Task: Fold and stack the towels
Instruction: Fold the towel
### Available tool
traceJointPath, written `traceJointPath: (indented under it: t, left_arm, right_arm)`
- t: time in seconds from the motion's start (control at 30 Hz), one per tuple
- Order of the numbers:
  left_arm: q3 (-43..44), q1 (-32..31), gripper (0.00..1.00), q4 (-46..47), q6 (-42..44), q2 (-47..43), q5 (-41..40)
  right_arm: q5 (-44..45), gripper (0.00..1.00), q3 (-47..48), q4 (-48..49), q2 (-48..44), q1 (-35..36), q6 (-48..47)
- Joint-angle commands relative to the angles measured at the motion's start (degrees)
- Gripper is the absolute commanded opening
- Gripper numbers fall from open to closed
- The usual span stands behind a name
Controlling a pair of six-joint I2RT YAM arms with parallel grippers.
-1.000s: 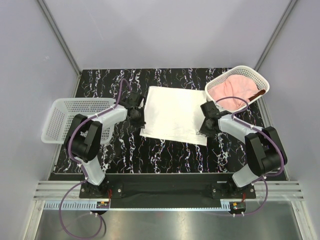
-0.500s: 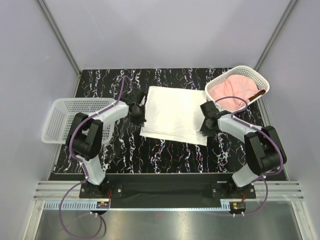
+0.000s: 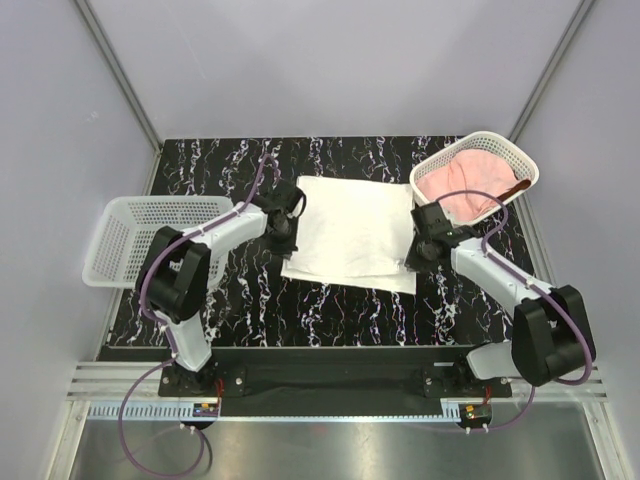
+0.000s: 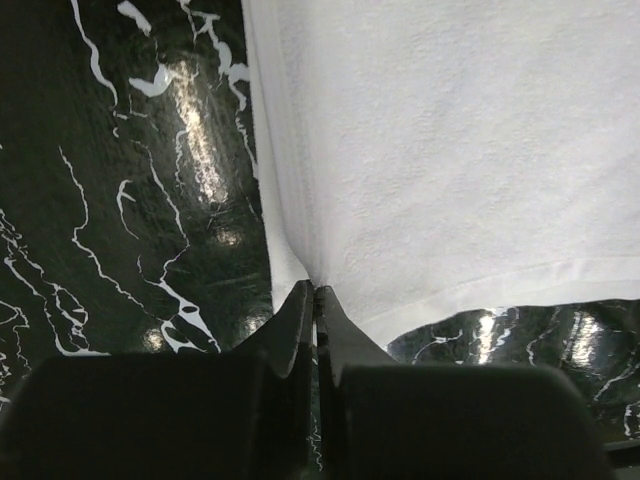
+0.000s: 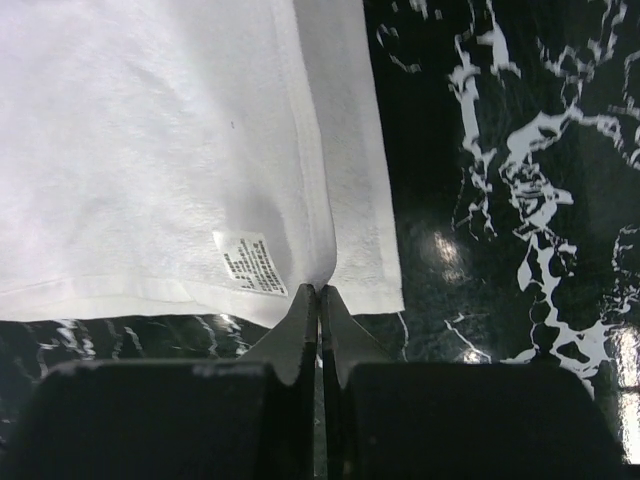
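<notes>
Seen from above, at 9 o'clock on the black marbled table [image 3: 200, 160] we find the left basket [image 3: 130, 240], a white mesh one that straddles the table's edge with nothing showing inside it.

Next comes the left gripper [image 4: 316, 292]. It sits at the 9 o'clock edge of the white towel [image 3: 350, 235], and its wrist view shows the jaws pressed together with the towel's layered edge nipped between the tips.

The white towel itself lies flat at the middle of the table, folded over. At 6 o'clock a lower layer peeks out past the upper one.

The right gripper [image 5: 318, 290] is at the towel's 4 o'clock side, near the corner. Its jaws are closed too, pinching the hem of the upper layer just beside a small sewn label [image 5: 252, 262] – the lower layer spreads flat towards 3 o'clock from there.

At 2 o'clock the right basket [image 3: 430, 165] stands just beyond the towel's far right corner. It holds the pale pink towel [image 3: 465, 185], bunched up, and a sliver of the rust-brown towel [image 3: 515, 188] shows at the basket's 3 o'clock rim.
</notes>
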Motion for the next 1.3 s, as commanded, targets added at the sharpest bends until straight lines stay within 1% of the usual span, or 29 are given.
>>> traceJointPath:
  t: [0.0, 0.07, 0.23, 0.3, 0.4, 0.43, 0.5, 0.53, 0.6, 0.63, 0.67, 0.73, 0.8, 0.87, 0.93, 1.1, 1.27]
  left_arm:
    - [-1.56, 0.4, 0.0, 0.08, 0.83, 1.34, -2.96]
    - [-1.56, 0.31, 0.0, -0.09, 1.09, 1.61, -3.75]
    - [-1.65, 0.14, 0.0, -1.32, 1.62, 0.56, -5.6]
    - [-0.34, 0.23, 0.0, -2.72, 1.79, -0.14, -5.69]
    - [2.64, -0.12, 0.0, -5.44, 2.06, -1.81, -5.69]
    - [3.18, -0.3, 0.0, -6.06, 1.97, -2.34, -5.86]
    - [3.54, -0.65, 0.0, -6.6, 1.97, -3.92, -5.08]
    - [2.32, -0.74, 0.0, -6.25, 1.8, -4.27, -2.81]
    - [0.3, -1.0, 0.0, -4.33, 1.36, -4.98, -1.47]
    - [-2.15, -1.09, 0.0, -3.79, 1.18, -4.89, -1.99]
    - [-2.87, -1.09, 0.0, -3.18, 1.09, -3.85, -2.52]
    - [-4.62, -1.0, 0.0, -1.77, 1.18, -2.26, -2.87]
    - [-5.86, -1.09, 0.0, -0.1, 1.01, -0.77, -3.05]
    - [-6.13, -1.09, 0.0, 0.26, 1.27, -0.24, -3.14]
    - [-6.13, -1.09, 0.0, 0.08, 1.53, -0.06, -3.4]
    - [-7.09, -1.0, 0.0, -0.01, 1.62, -1.2, -3.66]
    - [-10.95, -1.0, 0.0, -0.36, 0.31, -3.3, -4.81]
  right_arm:
    - [-2.55, 0.0, -5.57, 1.88, 1.0, 0.06, -0.59]
    - [-3.97, 0.0, -7.68, 4.79, 1.35, 0.06, -0.42]
    - [-2.92, 0.0, -8.57, 5.94, 1.0, 0.14, -1.03]
    - [-1.95, 0.0, -6.65, 4.89, 0.91, 0.06, -2.08]
    - [-0.8, 0.0, -2.08, 0.15, 0.47, -0.03, -2.96]
    - [-1.59, 0.0, -1.2, -2.13, 0.04, -0.12, -2.88]
    - [-3.17, 0.0, -0.57, -3.64, -1.72, -0.03, -2.35]
    - [-4.66, 0.0, -1.88, -4.43, -2.25, -0.03, -2.0]
    - [-5.37, 0.0, -4.25, -4.26, -3.74, -0.03, -1.13]
    - [-5.29, 0.0, -5.74, -2.78, -4.18, -0.03, -0.77]
    - [-5.37, 0.0, -8.72, -1.72, -4.45, -0.03, -0.42]
    - [-7.65, 0.0, -11.19, 1.52, -4.19, -0.03, 0.37]
    - [-6.17, 0.0, -11.12, 1.54, -2.78, -0.03, 1.6]
    - [-3.63, 0.0, -10.77, 0.05, -2.52, -0.03, 2.92]
    - [-3.01, 0.0, -10.94, -0.21, -2.52, -0.12, 4.15]
    - [-3.44, 0.0, -11.38, 0.22, -2.26, -0.12, 4.59]
    - [-5.38, 0.0, -12.08, 2.33, -0.5, 0.76, 5.21]
